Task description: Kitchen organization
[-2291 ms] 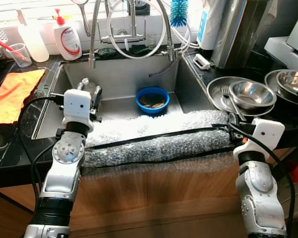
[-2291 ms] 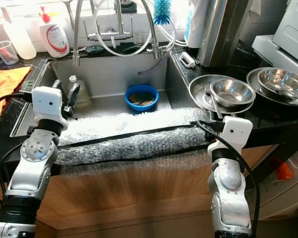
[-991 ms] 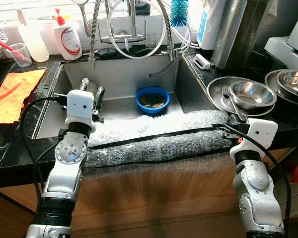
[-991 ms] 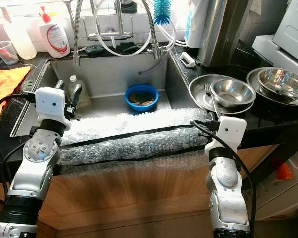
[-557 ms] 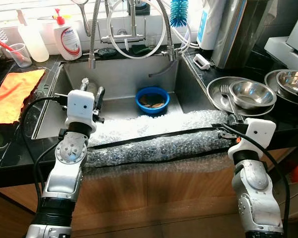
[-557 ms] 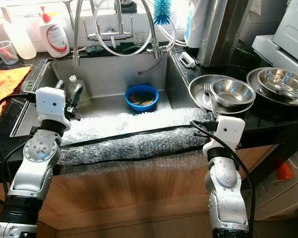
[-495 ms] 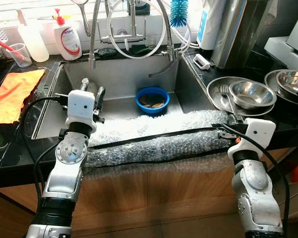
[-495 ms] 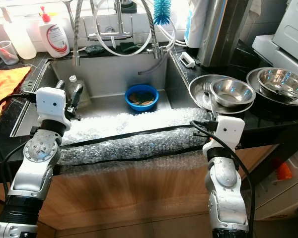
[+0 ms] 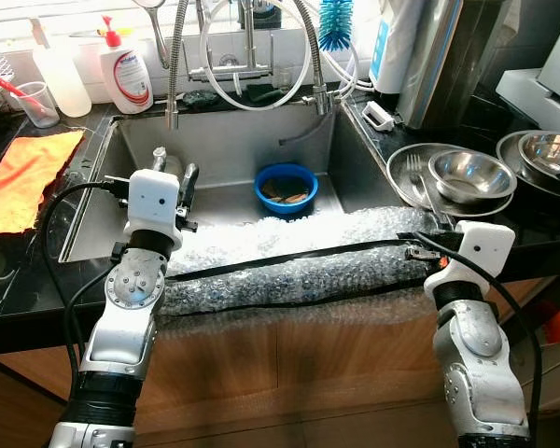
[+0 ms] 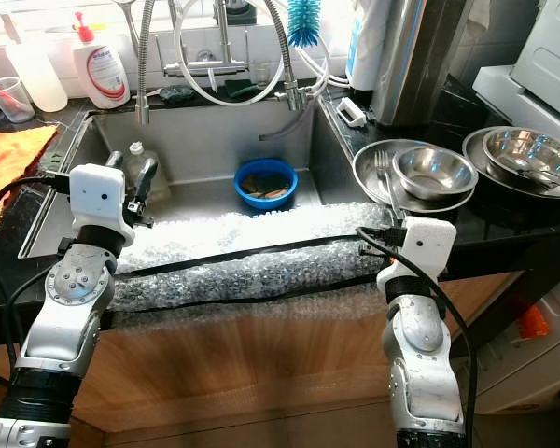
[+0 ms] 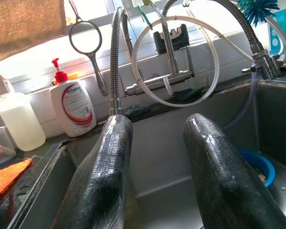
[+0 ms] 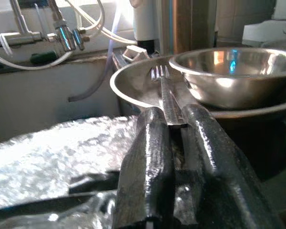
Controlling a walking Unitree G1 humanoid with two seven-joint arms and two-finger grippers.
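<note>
Silver metal fork (image 12: 168,98) lies in the shallow steel plate (image 9: 403,168) on the desk, at 2 o'clock from the sink. Right gripper (image 12: 175,125) looks pinched on its handle end, I think. Thin, stiff, slippery. Left gripper (image 11: 155,157) hangs spread, empty.

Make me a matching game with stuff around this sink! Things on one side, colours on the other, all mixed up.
Things:
1. cloth
2. bowl in the sink
3. soap bottle
4. bottle brush

Colours:
A. white with a red pump
B. turquoise bristles
C. orange
D. blue

Pairs: 1-C, 2-D, 3-A, 4-B
</note>
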